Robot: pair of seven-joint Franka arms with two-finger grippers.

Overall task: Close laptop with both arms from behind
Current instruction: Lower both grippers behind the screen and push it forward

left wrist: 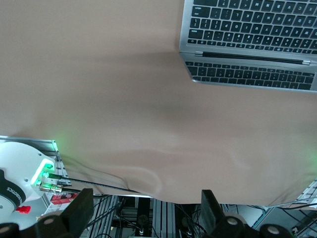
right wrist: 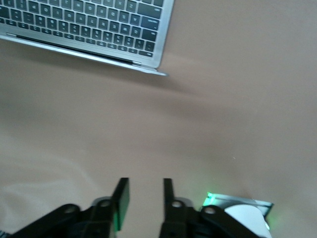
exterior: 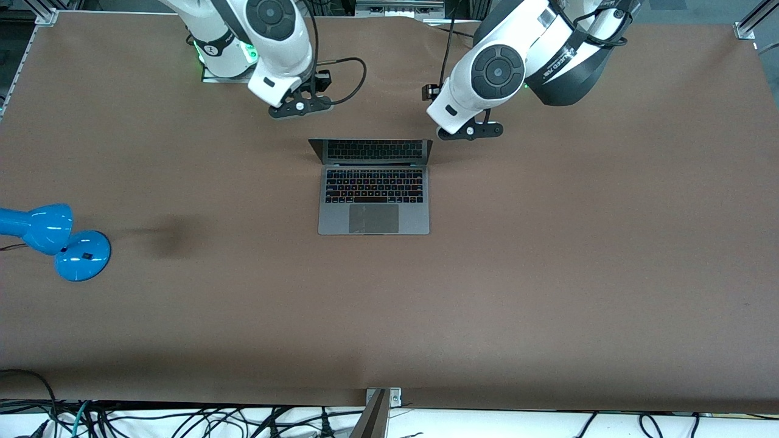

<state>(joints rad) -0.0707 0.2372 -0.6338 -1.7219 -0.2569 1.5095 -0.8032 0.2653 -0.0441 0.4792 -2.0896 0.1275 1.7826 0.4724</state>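
Hovering over bare table, both end effectors flank the open laptop [exterior: 373, 185].

Silver-grey laptop [exterior: 373, 201], black keys; white arms, black grippers; plain brown table [exterior: 548, 274]; glossy blue desk lamp [exterior: 58, 240].

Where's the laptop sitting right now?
The laptop sits open mid-table in the front view, nearer the camera than both arms' bases, with the left gripper and right gripper hovering above the table near its screen.
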